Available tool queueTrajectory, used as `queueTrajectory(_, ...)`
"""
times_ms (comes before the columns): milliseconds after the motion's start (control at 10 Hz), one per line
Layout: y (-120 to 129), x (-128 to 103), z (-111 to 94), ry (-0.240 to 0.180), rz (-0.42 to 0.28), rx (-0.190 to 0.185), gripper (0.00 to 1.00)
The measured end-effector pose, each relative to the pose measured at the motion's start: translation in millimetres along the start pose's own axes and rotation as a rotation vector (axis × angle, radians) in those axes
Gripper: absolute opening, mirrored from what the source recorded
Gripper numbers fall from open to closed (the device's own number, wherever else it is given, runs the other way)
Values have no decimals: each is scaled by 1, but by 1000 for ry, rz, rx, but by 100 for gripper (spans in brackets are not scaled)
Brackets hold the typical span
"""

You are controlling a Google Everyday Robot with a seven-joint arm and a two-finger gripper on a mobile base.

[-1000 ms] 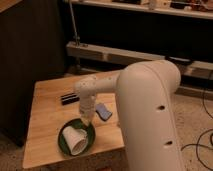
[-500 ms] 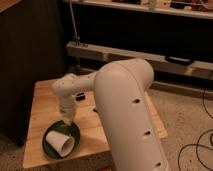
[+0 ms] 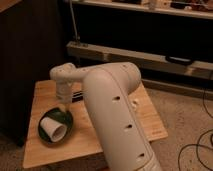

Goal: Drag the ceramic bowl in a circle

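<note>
Hand (image 3: 64,107): closed, planted at far rim of ceramic bowl (image 3: 67,124) for dragging (actual pinch unclear). White cup (image 3: 53,130) lying inside; wooden desk (image 3: 150,120) beneath.

The ceramic bowl (image 3: 69,124) is glossy dark green, and the cup (image 3: 54,130) in it is plain white. The white arm's (image 3: 112,100) gripper (image 3: 64,106) (closed) sits at the bowl's twelve o'clock; the table (image 3: 150,122) is light wood.
</note>
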Motion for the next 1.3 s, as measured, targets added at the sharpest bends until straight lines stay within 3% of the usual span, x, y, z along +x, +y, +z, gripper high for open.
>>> queueTrajectory(100,-33,12,-6,-4,61,11,0)
queueTrajectory(300,-75,45,-14,-12,153,22,0)
queueTrajectory(600,-101,116,-22,-4,251,40,0)
queueTrajectory(700,-99,145,-21,11,268,41,0)
queueTrajectory(800,-91,159,-18,23,269,43,0)
queueTrajectory(1100,-41,174,-1,62,227,37,0)
queueTrajectory(1300,3,177,8,73,164,30,0)
